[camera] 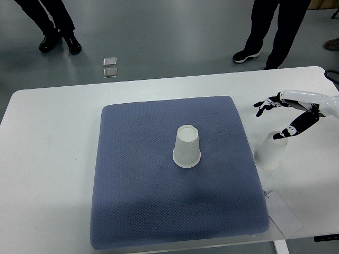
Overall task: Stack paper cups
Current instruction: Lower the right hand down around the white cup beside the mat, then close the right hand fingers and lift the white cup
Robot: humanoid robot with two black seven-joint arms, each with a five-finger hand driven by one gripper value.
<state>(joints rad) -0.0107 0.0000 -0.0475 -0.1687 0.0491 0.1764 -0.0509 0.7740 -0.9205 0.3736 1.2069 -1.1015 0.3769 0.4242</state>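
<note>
Nearest, the blue mat (159, 211) lies on the white table (47, 174), one upturned cup (187, 147) at its middle. Just off its right edge stands a second cup (270, 151); the right hand (288, 114) hovers above it, fingers spread, holding nothing. Beyond, two people's legs (270, 32).

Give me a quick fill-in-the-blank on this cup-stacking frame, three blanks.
1. The cup on the pad stands on a ____ pad.
2. Both cups stand upside ____.
3. The right hand hovers over the cup off the pad, which stands on the ____ table.

Missing words: blue; down; white
</note>
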